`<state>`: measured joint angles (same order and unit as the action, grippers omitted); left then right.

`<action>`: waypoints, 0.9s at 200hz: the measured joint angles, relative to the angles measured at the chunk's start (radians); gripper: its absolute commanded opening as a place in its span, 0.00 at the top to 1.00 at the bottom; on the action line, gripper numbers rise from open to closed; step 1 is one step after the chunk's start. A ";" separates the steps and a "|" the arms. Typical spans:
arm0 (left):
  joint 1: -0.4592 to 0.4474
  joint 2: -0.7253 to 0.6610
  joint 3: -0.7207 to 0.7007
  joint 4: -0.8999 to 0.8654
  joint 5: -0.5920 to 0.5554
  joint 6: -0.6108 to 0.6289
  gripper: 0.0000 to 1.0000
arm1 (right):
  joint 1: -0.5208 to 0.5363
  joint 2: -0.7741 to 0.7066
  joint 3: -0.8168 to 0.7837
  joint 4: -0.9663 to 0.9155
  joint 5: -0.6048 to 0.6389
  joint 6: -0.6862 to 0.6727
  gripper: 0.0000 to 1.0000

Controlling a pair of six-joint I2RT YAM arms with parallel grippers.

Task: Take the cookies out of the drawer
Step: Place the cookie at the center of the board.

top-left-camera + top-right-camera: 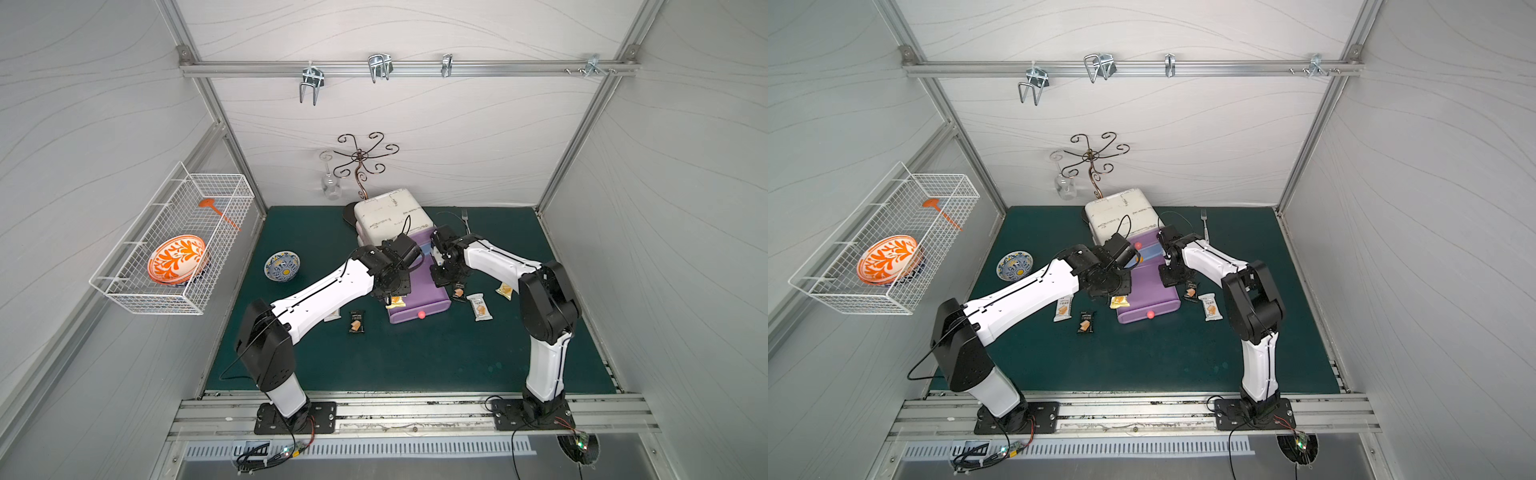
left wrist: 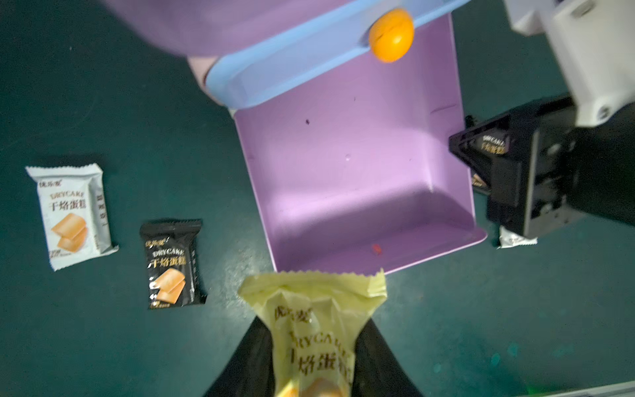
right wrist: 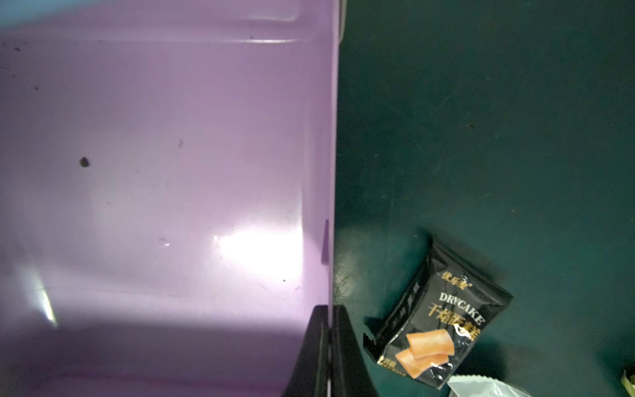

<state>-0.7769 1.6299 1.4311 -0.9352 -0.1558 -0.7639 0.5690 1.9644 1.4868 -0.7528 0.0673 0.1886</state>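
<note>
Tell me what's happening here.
The left hand holds a pale yellow packet at the front corner of the purple drawer; the right hand grips its side wall. The drawer looks empty. On the mat, a white packet and a black packet lie on the left arm's side; a second black packet, a second white packet and a second yellow packet on the right's.

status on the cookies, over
Left end effector shut on pale yellow wrapped cookie packet. Right end effector clamped on side wall of purple plastic drawer. Visible drawer floor bare. Nothing in the way.
</note>
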 measured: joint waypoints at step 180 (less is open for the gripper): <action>0.011 -0.083 -0.497 0.175 -0.011 -0.159 0.37 | -0.010 0.019 0.032 0.016 0.012 -0.064 0.95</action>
<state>-0.7662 1.5471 0.9337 -0.7597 -0.1665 -0.9234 0.5587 1.9831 1.5188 -0.7368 0.0795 0.1246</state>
